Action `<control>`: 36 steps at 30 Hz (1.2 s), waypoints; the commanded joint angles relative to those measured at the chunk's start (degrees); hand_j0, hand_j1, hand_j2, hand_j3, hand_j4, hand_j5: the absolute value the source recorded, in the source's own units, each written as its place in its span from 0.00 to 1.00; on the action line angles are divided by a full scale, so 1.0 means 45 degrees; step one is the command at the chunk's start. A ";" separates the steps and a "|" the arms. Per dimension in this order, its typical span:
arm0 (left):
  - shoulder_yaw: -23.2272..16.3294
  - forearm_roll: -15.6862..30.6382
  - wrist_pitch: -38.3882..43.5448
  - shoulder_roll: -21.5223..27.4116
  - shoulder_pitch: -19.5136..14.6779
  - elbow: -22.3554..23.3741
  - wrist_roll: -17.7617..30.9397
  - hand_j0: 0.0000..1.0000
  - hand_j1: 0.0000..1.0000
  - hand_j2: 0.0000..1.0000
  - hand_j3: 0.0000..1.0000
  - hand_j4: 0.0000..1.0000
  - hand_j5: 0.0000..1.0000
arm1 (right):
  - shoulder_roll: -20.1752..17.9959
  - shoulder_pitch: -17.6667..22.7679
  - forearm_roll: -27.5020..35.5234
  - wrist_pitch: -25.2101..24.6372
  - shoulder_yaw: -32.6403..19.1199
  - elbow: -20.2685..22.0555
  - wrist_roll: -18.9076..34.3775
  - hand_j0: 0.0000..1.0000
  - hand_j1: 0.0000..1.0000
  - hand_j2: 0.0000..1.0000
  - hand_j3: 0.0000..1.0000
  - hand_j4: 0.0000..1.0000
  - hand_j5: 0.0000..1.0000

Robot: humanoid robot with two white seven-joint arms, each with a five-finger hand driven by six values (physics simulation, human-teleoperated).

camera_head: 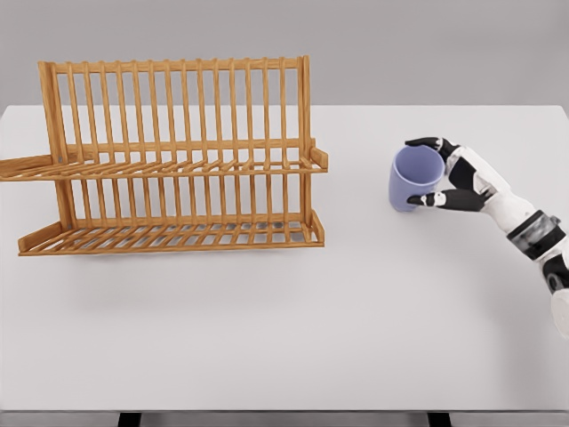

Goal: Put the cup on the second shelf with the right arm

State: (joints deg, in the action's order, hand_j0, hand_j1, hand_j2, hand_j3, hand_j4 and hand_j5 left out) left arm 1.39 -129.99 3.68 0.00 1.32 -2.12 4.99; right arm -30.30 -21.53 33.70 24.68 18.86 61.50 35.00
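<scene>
A lavender cup [413, 177] stands on the white table [293, 311] at the right, its open mouth tilted toward me. My right hand [433, 172] wraps it from the right side, one finger over the rim at the top and the thumb low at the front, so the fingers are shut on the cup. A wooden dish rack [173, 156] with two slatted shelves stands at the left. Its upper shelf [169, 167] and lower shelf [169, 236] hold nothing. The cup is roughly 80 pixels right of the rack's right end.
The rack's tall slatted back [173, 102] rises behind the shelves. The table's front edge [284, 411] runs along the bottom of the picture. Open tabletop lies between the rack and the cup.
</scene>
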 commanded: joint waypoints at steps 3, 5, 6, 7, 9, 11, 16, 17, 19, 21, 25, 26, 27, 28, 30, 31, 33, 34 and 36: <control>-0.0015 -0.0002 0.0003 0.0001 0.0000 0.0002 0.0004 1.00 1.00 1.00 1.00 1.00 1.00 | -0.0045 0.0020 0.0088 0.0044 -0.0069 0.0648 0.0000 0.70 0.70 0.70 0.70 0.70 0.70; 0.0004 -0.0002 0.0003 0.0001 0.0000 0.0002 0.0004 1.00 1.00 1.00 1.00 1.00 1.00 | -0.0064 0.0020 0.0108 0.0063 -0.0089 0.0766 0.0000 0.70 0.70 0.70 0.70 0.70 0.70; -0.0015 -0.0002 0.0003 0.0001 0.0000 0.0002 0.0004 1.00 1.00 1.00 1.00 1.00 1.00 | -0.0084 0.0020 0.0108 0.0063 -0.0108 0.0902 0.0000 0.70 0.70 0.70 0.70 0.70 0.70; 0.0004 -0.0002 0.0003 0.0001 0.0000 0.0002 0.0004 1.00 1.00 1.00 1.00 1.00 1.00 | -0.0103 0.0000 0.0108 0.0063 -0.0108 0.1039 0.0000 0.70 0.70 0.70 0.70 0.70 0.70; 0.0004 -0.0002 0.0003 0.0001 0.0000 0.0002 0.0004 1.00 1.00 1.00 1.00 1.00 1.00 | -0.0103 0.0000 0.0127 0.0063 -0.0108 0.1254 0.0000 0.70 0.70 0.70 0.70 0.70 0.70; 0.0004 -0.0002 0.0003 0.0001 0.0000 0.0002 0.0004 1.00 1.00 1.00 1.00 1.00 1.00 | -0.0103 0.0020 0.0127 0.0063 -0.0283 0.1566 0.0000 0.70 0.70 0.70 0.70 0.70 0.70; 0.0004 -0.0002 0.0003 0.0001 0.0000 0.0002 0.0004 1.00 1.00 1.00 1.00 1.00 1.00 | -0.0103 0.0039 0.0108 0.0083 -0.0518 0.2152 0.0000 0.70 0.70 0.70 0.70 0.70 0.70; 0.0004 -0.0002 0.0003 0.0001 0.0000 0.0002 0.0004 1.00 1.00 1.00 1.00 1.00 1.00 | -0.0103 0.0039 0.0127 0.0083 -0.0615 0.2289 0.0000 0.70 0.70 0.70 0.70 0.70 0.70; 0.0004 -0.0002 0.0003 0.0001 0.0000 0.0002 0.0004 1.00 1.00 1.00 1.00 1.00 1.00 | -0.0025 0.0020 0.0127 0.0083 -0.0655 0.2387 0.0000 0.70 0.70 0.70 0.70 0.70 0.70; -0.0015 -0.0002 0.0003 0.0001 0.0000 0.0002 0.0004 1.00 1.00 1.00 1.00 1.00 1.00 | -0.0006 0.0000 0.0127 0.0083 -0.0655 0.2660 0.0000 0.70 0.70 0.70 0.70 0.70 0.70; 0.0004 -0.0002 0.0003 0.0001 0.0000 0.0002 0.0004 1.00 1.00 1.00 1.00 1.00 1.00 | 0.0033 -0.0098 0.0108 0.0083 -0.0655 0.3051 0.0000 0.70 0.70 0.70 0.70 0.70 0.70; 0.0004 -0.0002 0.0003 0.0001 0.0000 0.0002 0.0004 1.00 1.00 1.00 1.00 1.00 1.00 | 0.0033 -0.0137 0.0108 0.0063 -0.0655 0.3168 0.0000 0.70 0.70 0.70 0.70 0.70 0.70; -0.0015 -0.0002 0.0003 0.0001 0.0000 0.0002 0.0004 1.00 1.00 1.00 1.00 1.00 1.00 | 0.0033 -0.0234 0.0127 0.0044 -0.0655 0.3266 0.0000 0.70 0.70 0.70 0.70 0.70 0.70; -0.0015 -0.0002 0.0003 0.0001 0.0000 0.0002 0.0004 1.00 1.00 1.00 1.00 1.00 1.00 | 0.0033 -0.0312 0.0127 0.0024 -0.0655 0.3383 0.0000 0.70 0.70 0.70 0.70 0.70 0.70; 0.0004 -0.0002 0.0003 0.0001 0.0000 0.0002 0.0004 1.00 1.00 1.00 1.00 1.00 1.00 | 0.0033 -0.0429 0.0108 0.0005 -0.0635 0.3539 0.0000 0.70 0.70 0.70 0.70 0.70 0.70; -0.0015 -0.0002 0.0003 0.0001 0.0000 0.0002 0.0004 1.00 1.00 1.00 1.00 1.00 1.00 | 0.0033 -0.0508 0.0108 0.0005 -0.0616 0.3578 0.0000 0.70 0.70 0.70 0.70 0.70 0.70; 0.0004 -0.0002 0.0003 0.0001 0.0000 0.0002 0.0004 1.00 1.00 1.00 1.00 1.00 1.00 | 0.0033 -0.0586 0.0108 -0.0015 -0.0577 0.3754 0.0000 0.70 0.70 0.70 0.70 0.70 0.70; -0.0015 -0.0002 0.0003 0.0001 0.0000 0.0002 0.0004 1.00 1.00 1.00 1.00 1.00 1.00 | 0.0033 -0.0586 0.0108 -0.0015 -0.0577 0.3852 0.0000 0.70 0.70 0.70 0.70 0.70 0.70; 0.0004 -0.0002 0.0003 0.0001 0.0000 0.0002 0.0004 1.00 1.00 1.00 1.00 1.00 1.00 | 0.0053 -0.0683 0.0108 -0.0015 -0.0538 0.4008 0.0000 0.70 0.70 0.70 0.70 0.70 0.70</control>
State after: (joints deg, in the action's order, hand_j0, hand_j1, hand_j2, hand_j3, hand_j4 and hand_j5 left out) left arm 1.39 -129.99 3.68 0.00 1.32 -2.12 4.99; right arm -29.96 -24.61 33.83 24.69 16.30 78.71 35.01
